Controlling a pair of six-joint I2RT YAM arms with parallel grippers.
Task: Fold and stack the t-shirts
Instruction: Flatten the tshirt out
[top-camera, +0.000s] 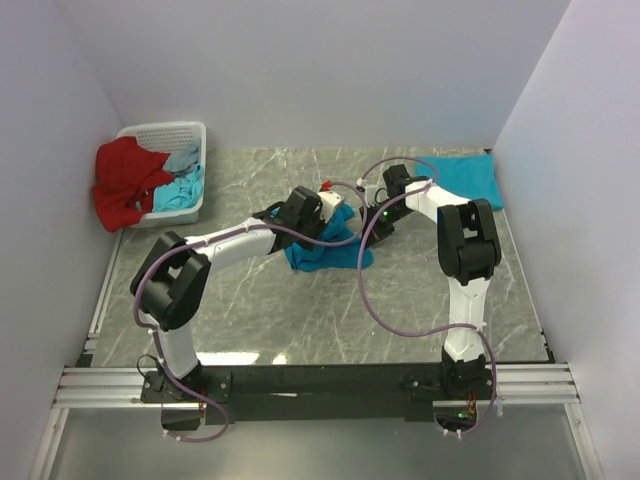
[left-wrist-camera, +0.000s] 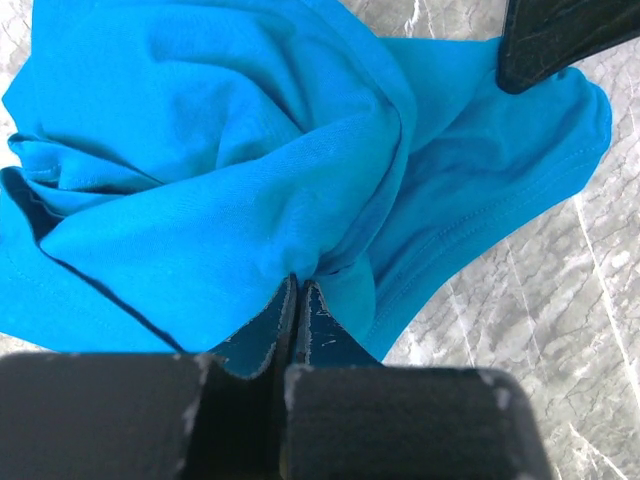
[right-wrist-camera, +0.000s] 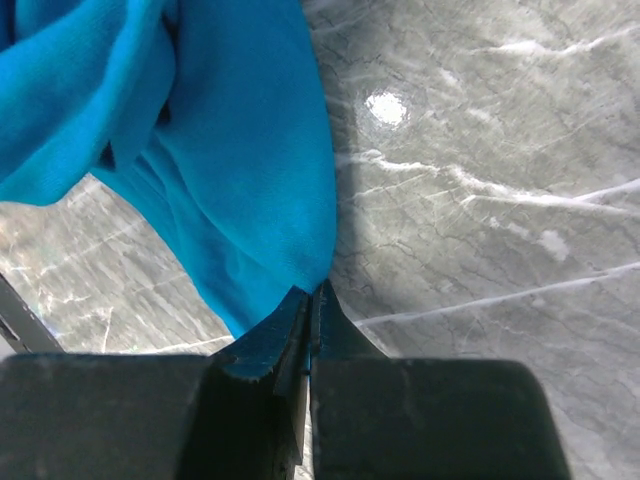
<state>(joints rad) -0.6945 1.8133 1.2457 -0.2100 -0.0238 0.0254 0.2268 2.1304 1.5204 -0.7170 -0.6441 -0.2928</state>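
Observation:
A crumpled teal-blue t-shirt (top-camera: 325, 255) lies bunched at the middle of the marble table. My left gripper (top-camera: 330, 208) is at its left upper edge. In the left wrist view that gripper (left-wrist-camera: 298, 283) is shut on a fold of the t-shirt (left-wrist-camera: 230, 180). My right gripper (top-camera: 375, 212) is at the t-shirt's right side. Seen from the right wrist, this gripper (right-wrist-camera: 313, 290) is shut on the hem corner of the t-shirt (right-wrist-camera: 230, 150), which hangs away to the left. A second teal t-shirt (top-camera: 467, 178) lies flat and folded at the back right.
A white basket (top-camera: 190, 135) stands at the back left. A red garment (top-camera: 125, 185) hangs over its side and pale blue cloth (top-camera: 185, 180) lies in it. White walls close in the left, back and right. The right arm's black body (left-wrist-camera: 560, 35) shows in the left wrist view.

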